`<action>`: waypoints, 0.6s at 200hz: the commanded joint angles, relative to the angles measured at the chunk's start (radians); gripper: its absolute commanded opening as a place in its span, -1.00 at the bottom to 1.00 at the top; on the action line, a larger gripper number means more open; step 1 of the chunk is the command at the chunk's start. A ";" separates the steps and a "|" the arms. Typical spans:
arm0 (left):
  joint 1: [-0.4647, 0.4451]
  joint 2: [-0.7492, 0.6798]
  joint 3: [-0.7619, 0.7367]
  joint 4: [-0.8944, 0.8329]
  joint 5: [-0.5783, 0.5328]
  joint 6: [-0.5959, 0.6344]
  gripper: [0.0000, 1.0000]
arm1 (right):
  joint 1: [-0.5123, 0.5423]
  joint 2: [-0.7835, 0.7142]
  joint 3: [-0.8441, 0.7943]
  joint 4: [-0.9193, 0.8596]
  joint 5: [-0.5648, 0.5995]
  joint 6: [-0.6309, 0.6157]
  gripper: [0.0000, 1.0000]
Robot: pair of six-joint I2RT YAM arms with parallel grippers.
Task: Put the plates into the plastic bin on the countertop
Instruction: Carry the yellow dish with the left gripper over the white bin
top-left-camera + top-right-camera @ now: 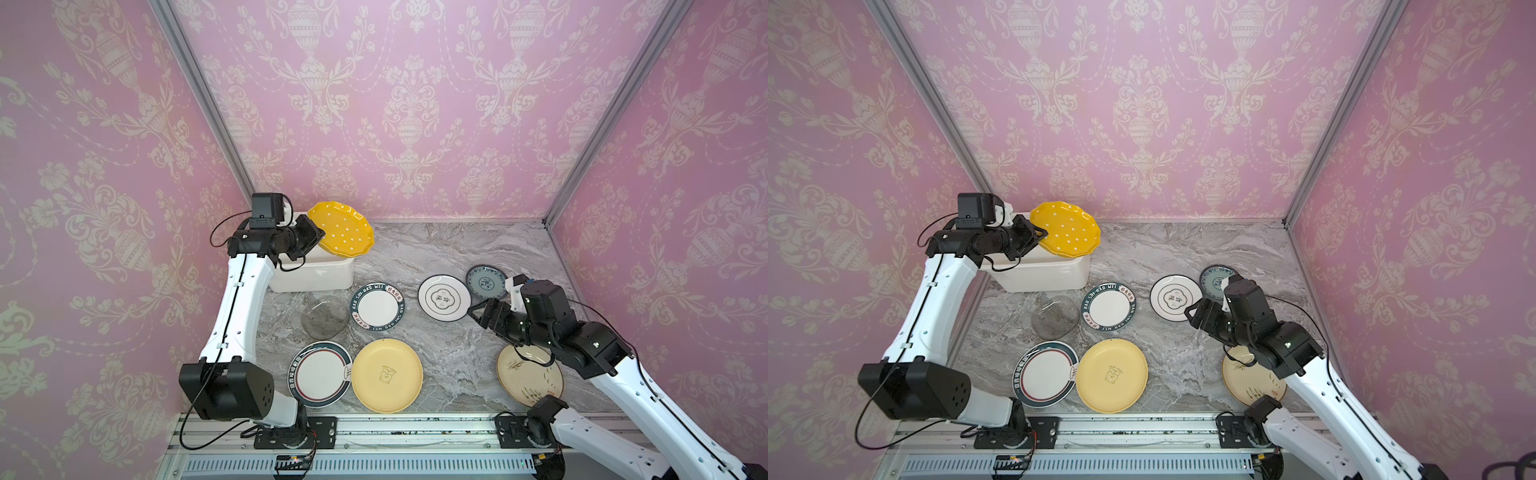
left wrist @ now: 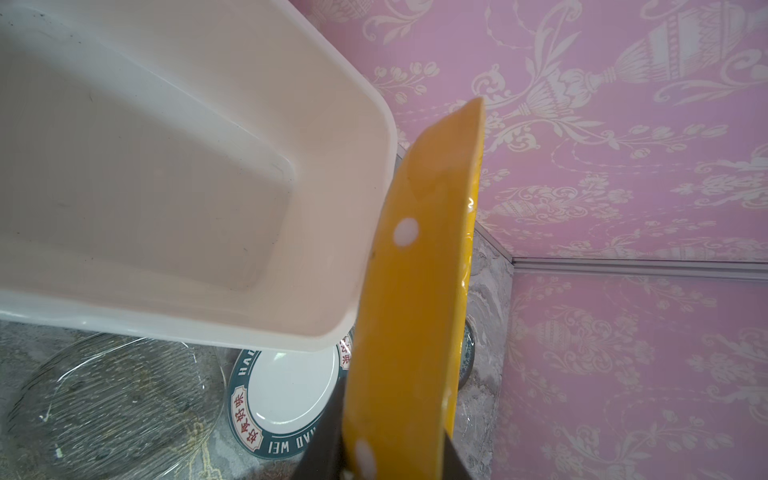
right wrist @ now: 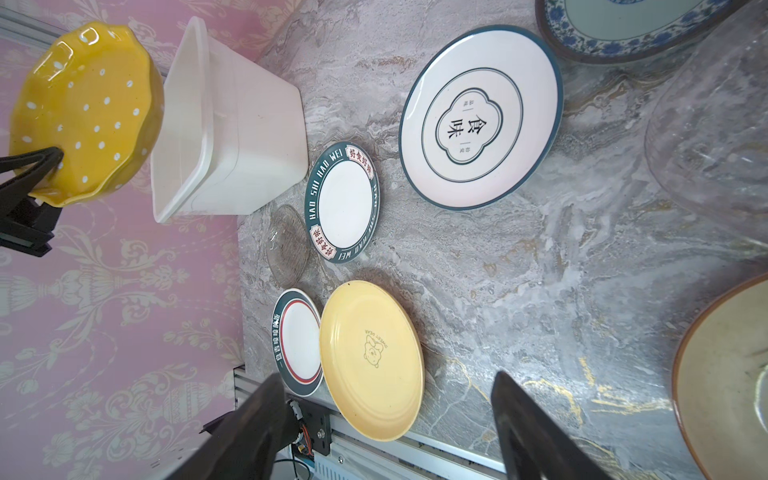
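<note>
My left gripper is shut on the edge of the yellow white-dotted scalloped plate, holding it tilted above the far right end of the white plastic bin. In the left wrist view the plate stands edge-on beside the bin's rim, and the bin looks empty. My right gripper hangs open and empty over the countertop, next to the white dark-rimmed plate. The blue-patterned plate lies just behind it. The right arm partly covers the cream plate.
Also flat on the countertop are a lettered dark-rimmed plate, a clear grey glass plate, a red-ringed dark-rimmed plate and a pale yellow plate. Pink walls close three sides, and a metal rail runs along the front.
</note>
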 commanded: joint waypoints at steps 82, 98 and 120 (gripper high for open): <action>0.087 0.044 0.029 0.113 -0.182 0.035 -1.00 | -0.006 -0.024 -0.048 0.020 -0.057 0.015 0.55; 0.090 0.059 0.035 0.114 -0.197 0.041 -1.00 | -0.006 -0.025 -0.053 0.020 -0.055 0.013 0.55; 0.091 0.089 0.039 0.117 -0.212 0.047 -1.00 | -0.007 -0.022 -0.055 0.022 -0.051 0.012 0.55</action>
